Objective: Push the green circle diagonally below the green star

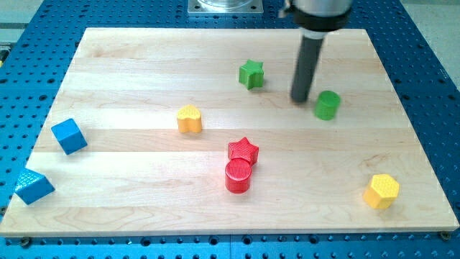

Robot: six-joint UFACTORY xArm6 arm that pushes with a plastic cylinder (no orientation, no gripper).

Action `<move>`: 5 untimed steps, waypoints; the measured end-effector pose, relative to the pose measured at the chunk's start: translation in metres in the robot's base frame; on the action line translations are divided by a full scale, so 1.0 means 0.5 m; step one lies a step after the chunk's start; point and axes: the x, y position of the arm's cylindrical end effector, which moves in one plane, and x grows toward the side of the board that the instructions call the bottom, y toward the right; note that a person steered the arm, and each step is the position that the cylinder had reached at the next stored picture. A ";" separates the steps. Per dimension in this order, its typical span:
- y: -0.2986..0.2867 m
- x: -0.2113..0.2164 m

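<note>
The green circle [328,105] stands on the wooden board right of centre. The green star [251,73] lies up and to the left of it. My tip [300,99] rests on the board just left of the green circle, with a narrow gap between them, and to the right of and below the green star.
A yellow heart [190,119] lies left of centre. A red star [243,150] touches a red circle [238,176] below it. A yellow hexagon [381,191] sits at the lower right. Two blue blocks [69,136] [33,185] sit at the board's [144,65] left edge.
</note>
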 end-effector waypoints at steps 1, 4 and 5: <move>0.036 -0.028; 0.098 -0.050; 0.069 -0.052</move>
